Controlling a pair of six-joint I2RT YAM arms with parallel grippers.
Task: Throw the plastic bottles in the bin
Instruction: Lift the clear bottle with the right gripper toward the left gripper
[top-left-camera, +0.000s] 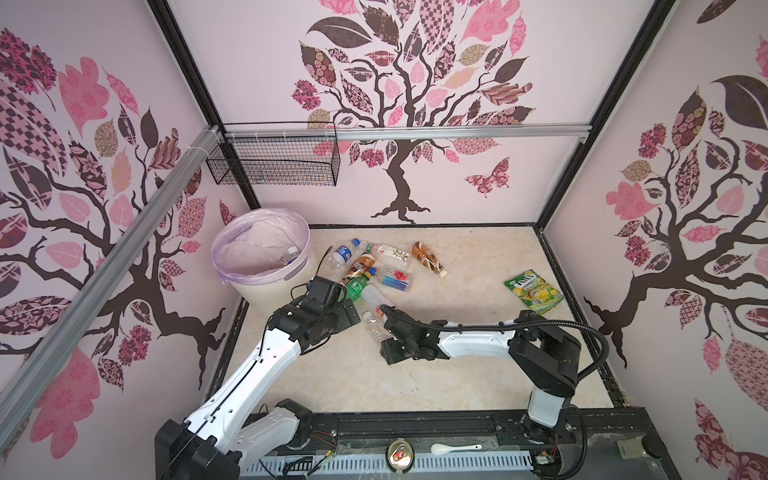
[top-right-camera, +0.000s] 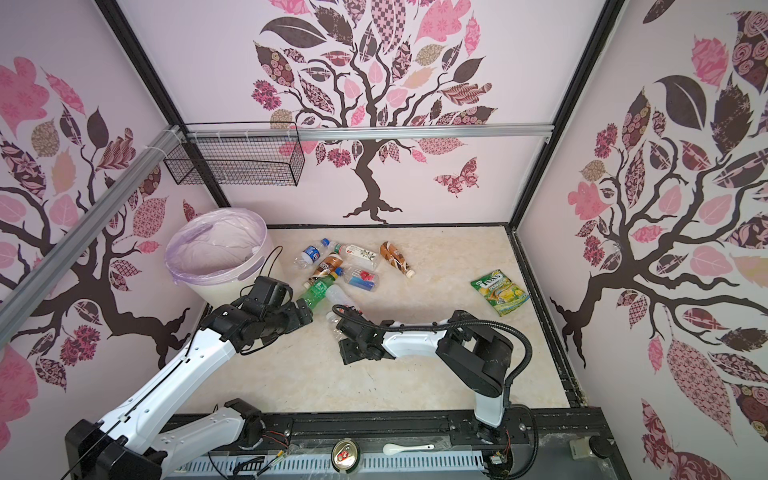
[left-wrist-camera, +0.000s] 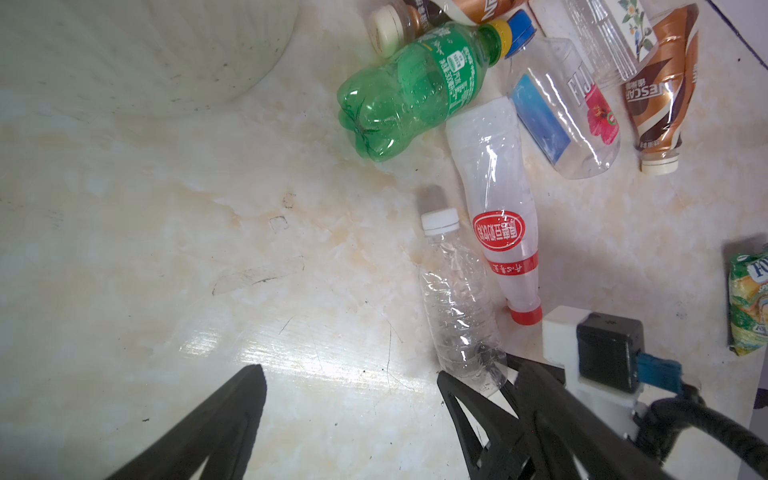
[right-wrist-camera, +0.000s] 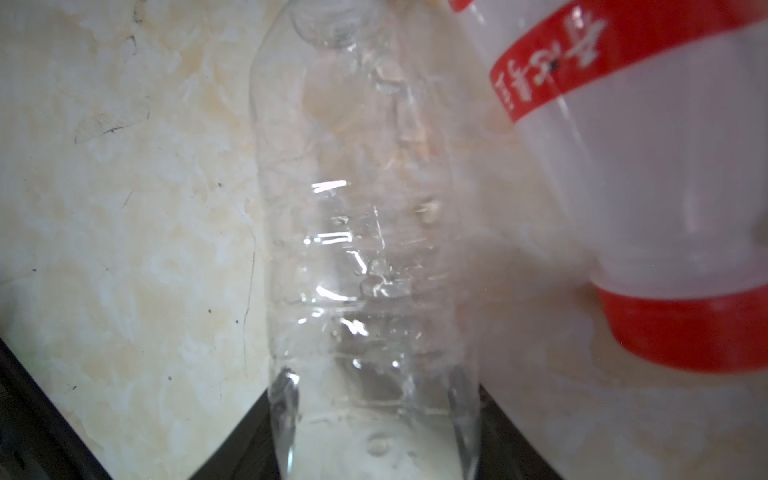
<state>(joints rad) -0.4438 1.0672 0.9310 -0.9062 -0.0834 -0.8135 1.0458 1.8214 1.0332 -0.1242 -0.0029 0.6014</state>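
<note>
Several plastic bottles lie in a cluster beside the bin (top-left-camera: 270, 286) (top-right-camera: 216, 286), among them a green one (top-left-camera: 355, 289) (left-wrist-camera: 415, 87) and a white one with a red label (left-wrist-camera: 498, 216) (right-wrist-camera: 623, 145). One bottle (top-left-camera: 289, 255) lies inside the bin's lilac bag. Closest to the arms is a clear unlabelled bottle (top-left-camera: 376, 328) (top-right-camera: 334, 322) (left-wrist-camera: 457, 307) (right-wrist-camera: 365, 249) with a white cap, flat on the table. My right gripper (top-left-camera: 385, 336) (right-wrist-camera: 374, 415) is closing on its base, a finger to each side. My left gripper (top-left-camera: 349, 311) (left-wrist-camera: 349, 376) hovers open near the green bottle, over bare table.
A green-yellow snack packet (top-left-camera: 534, 293) lies at the right. A black wire basket (top-left-camera: 274, 162) hangs on the back rail above the bin. A drink can (top-left-camera: 401, 455) and a white spoon (top-left-camera: 453, 448) rest on the front rail. Walls enclose the table on three sides.
</note>
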